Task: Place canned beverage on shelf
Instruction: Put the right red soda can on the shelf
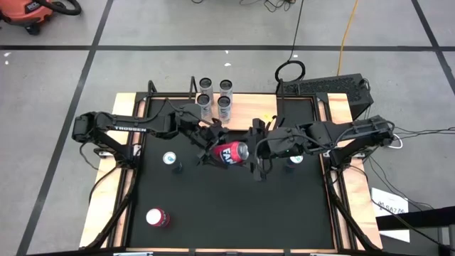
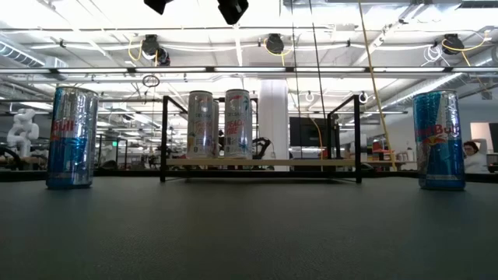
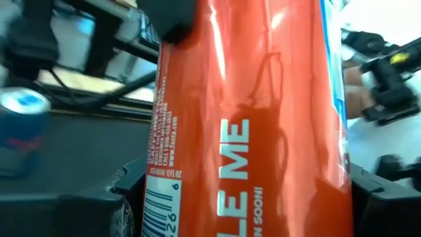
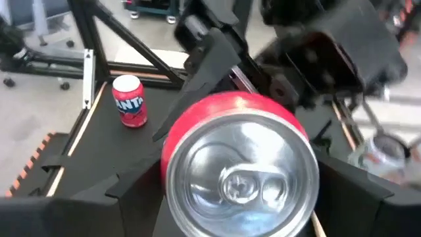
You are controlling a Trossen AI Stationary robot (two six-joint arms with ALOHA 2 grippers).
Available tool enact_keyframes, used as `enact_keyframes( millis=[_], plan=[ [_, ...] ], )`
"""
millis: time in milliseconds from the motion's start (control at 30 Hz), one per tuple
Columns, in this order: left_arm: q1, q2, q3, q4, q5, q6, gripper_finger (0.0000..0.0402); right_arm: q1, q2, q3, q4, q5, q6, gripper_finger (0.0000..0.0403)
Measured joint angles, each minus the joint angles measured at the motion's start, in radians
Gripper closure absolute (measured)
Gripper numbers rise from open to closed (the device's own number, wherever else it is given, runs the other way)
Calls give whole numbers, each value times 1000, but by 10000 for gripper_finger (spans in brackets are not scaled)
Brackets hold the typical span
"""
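Black bench [image 1: 234, 213] with wooden edge strips stands on a grey floor. At its near left corner stands a red Fanta can [image 1: 157, 217]; farther in, a blue can [image 1: 170, 159] stands upright. Toward the far edge, the shelf [image 1: 245, 99] carries four silver cans [image 1: 215, 97]. At mid-bench the red canned beverage [image 1: 232, 152] lies sideways in the air between both arms. The left gripper [image 1: 211, 147] has its jaws around the can's body. The right gripper [image 1: 254, 151] has its jaws about the can's top end. Another blue can [image 1: 296, 159] stands beside the right arm.
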Motion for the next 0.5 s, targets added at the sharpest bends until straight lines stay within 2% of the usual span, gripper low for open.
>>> enact_keyframes(
  millis=[133, 233, 400, 500],
  plan=[
    [1, 0, 0, 11, -102, 120, 116, -6, -3, 0, -9, 67, 130, 66],
    [3, 1, 0, 4, -170, 165, 117, -21, -13, 0, -23, 66, 205, 49],
    [6, 1, 0, 6, -221, 201, 118, -37, -52, 0, -47, 57, 355, 40],
    [5, 1, 0, 8, -287, 249, 119, -49, -86, 0, -70, 56, 489, 40]
  ],
)
